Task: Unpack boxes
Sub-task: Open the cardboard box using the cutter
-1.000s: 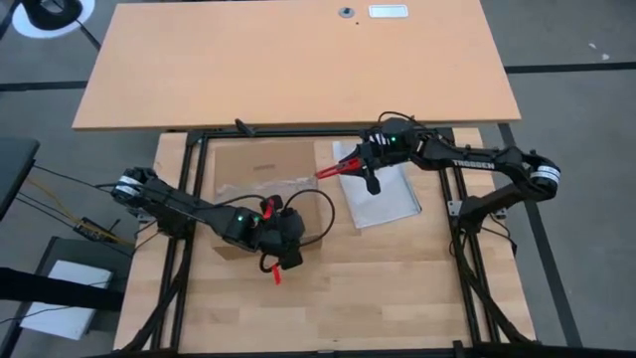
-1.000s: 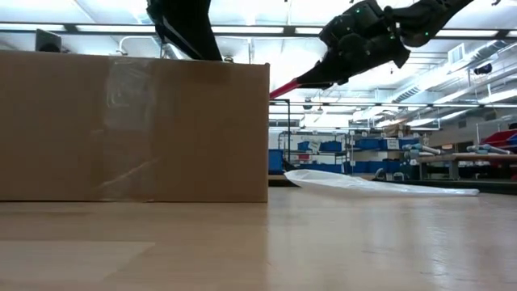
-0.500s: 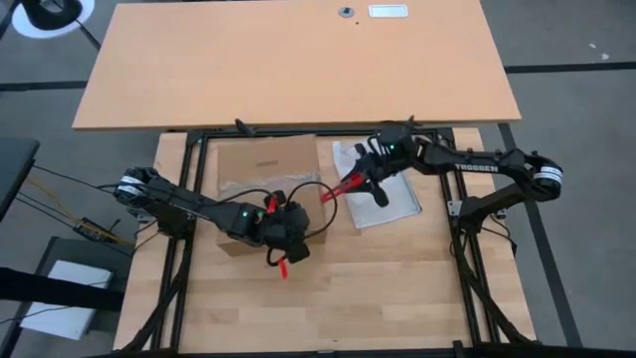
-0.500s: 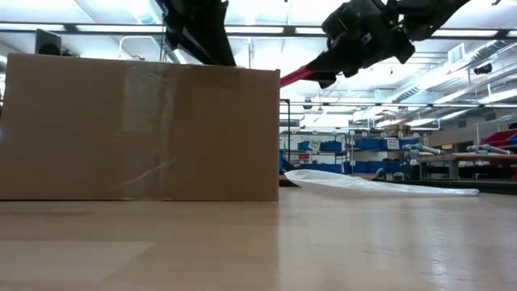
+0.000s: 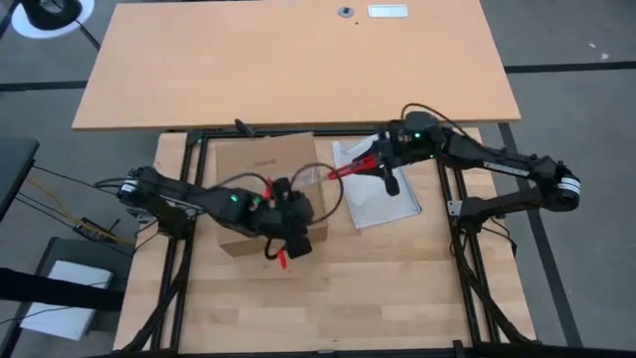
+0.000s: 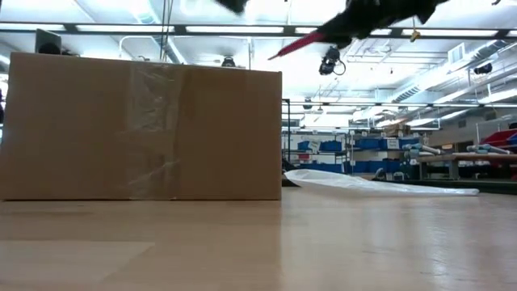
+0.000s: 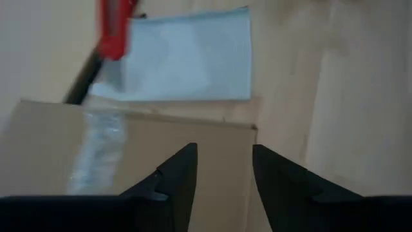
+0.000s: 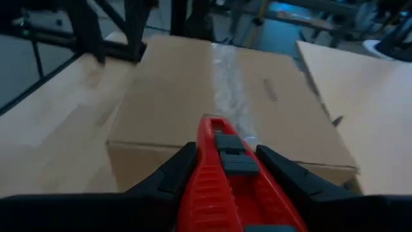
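Note:
The brown cardboard box (image 5: 253,174) stands closed on its bottom at the table's left-centre, with clear tape (image 8: 226,84) running along its top. The low view shows the box's (image 6: 141,125) taped side. My left gripper (image 7: 222,151) hovers open over the box's near right corner (image 5: 298,227) with nothing between its fingers. My right gripper (image 5: 376,162) is up in the air just right of the box, shut on a red box cutter (image 5: 348,169) that points at the box. A white, opaque bag (image 5: 383,194) lies flat on the table under it. My right gripper pinches the cutter's red handle (image 8: 215,177) between its two fingers, which lie along it. The fingers come from the table's right, slanting a little down. The cutter's front end (image 8: 212,125) sticks out ahead of the fingertips toward the box, lifted clear above the box top.
A large wooden desktop (image 5: 298,60) sits beyond the table's far edge. Black frame rails (image 5: 194,169) run along both sides. The bag (image 6: 363,184) lies right of the box. Bare wood (image 5: 358,298) fills the near half of the table.
Both grippers have risen. My left gripper has lifted off the box top, staying open. My right gripper has gone up and drawn back a little toward the table's right edge with the cutter. The box has shifted slightly toward the right.

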Robot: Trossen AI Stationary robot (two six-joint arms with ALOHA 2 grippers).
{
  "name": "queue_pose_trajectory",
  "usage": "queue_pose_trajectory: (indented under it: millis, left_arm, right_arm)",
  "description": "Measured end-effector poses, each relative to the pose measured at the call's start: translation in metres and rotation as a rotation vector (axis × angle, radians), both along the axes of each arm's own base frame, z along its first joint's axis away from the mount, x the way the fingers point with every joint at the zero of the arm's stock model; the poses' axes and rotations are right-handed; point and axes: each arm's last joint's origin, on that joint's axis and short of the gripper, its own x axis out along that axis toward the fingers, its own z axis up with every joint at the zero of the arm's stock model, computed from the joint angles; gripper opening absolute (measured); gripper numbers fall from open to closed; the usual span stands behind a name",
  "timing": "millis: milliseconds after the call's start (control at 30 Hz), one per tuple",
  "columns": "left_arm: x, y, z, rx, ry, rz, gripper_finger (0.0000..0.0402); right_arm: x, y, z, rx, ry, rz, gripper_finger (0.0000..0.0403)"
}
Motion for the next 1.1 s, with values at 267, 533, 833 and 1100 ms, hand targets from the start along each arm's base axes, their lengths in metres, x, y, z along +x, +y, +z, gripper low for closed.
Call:
queue_pose_trajectory:
  millis: [267, 533, 833, 1100]
  left_arm:
    - [-0.058, 0.028, 0.052, -0.082, 0.104, 0.255, 0.016]
    - [-0.126, 0.053, 0.043, -0.144, 0.098, 0.428, 0.016]
    - [-0.193, 0.059, -0.021, -0.342, 0.278, 0.441, 0.016]
    - [-0.22, 0.052, -0.074, -0.408, 0.483, 0.319, 0.016]
  right_arm:
    - [-0.015, 0.005, 0.024, 0.089, -0.087, -0.111, 0.014]
    - [-0.004, 0.01, 0.019, 0.227, -0.071, -0.206, 0.014]
    - [0.016, 0.009, 0.006, 0.304, -0.049, -0.334, 0.014]
    - [0.027, 0.009, -0.002, 0.344, -0.039, -0.355, 0.014]
